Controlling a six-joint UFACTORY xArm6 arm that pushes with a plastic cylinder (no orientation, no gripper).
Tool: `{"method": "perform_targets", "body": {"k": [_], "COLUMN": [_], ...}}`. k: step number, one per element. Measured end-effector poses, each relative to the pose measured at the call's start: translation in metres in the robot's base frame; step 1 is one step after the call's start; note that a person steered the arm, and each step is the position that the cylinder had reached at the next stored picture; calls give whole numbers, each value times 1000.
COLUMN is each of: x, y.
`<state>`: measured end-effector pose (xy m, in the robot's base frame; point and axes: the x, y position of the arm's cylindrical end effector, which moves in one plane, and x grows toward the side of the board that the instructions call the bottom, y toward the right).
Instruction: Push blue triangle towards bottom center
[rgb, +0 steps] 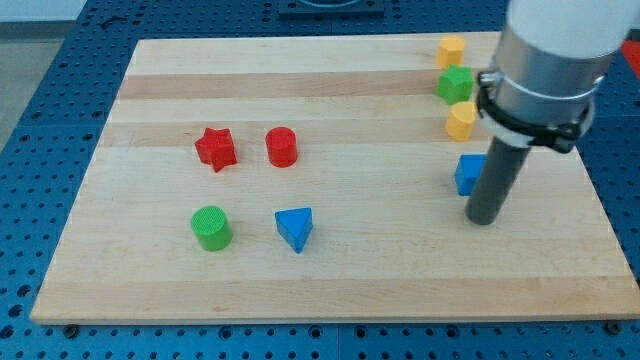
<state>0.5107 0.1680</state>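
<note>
Pale wood surface (340, 280), blocks scattered in two groups. Blue triangle (295, 228): lower middle, just right of green cylinder (211, 227), already near bottom centre, likely needing only a short shove down and slightly right. Above these: red star (215, 148) and red cylinder (282, 147), side by side. Right edge, top to bottom: yellow block (451, 49), green block (455, 84), second yellow block (461, 120), blue block (468, 173), shape unclear, partly hidden behind rod. No claw fitted; nothing to open, clench or grasp. My tip (482, 218): well apart from triangle, far to its right, just beside blue block, touching no visible block. Probable placement: mid-approach, not yet behind target.
</note>
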Motion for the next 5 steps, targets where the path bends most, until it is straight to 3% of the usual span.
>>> {"method": "perform_targets", "body": {"k": [2,3,4,5], "x": [-26,-19,28,22], "y": [-7,-12,-45,-92]}}
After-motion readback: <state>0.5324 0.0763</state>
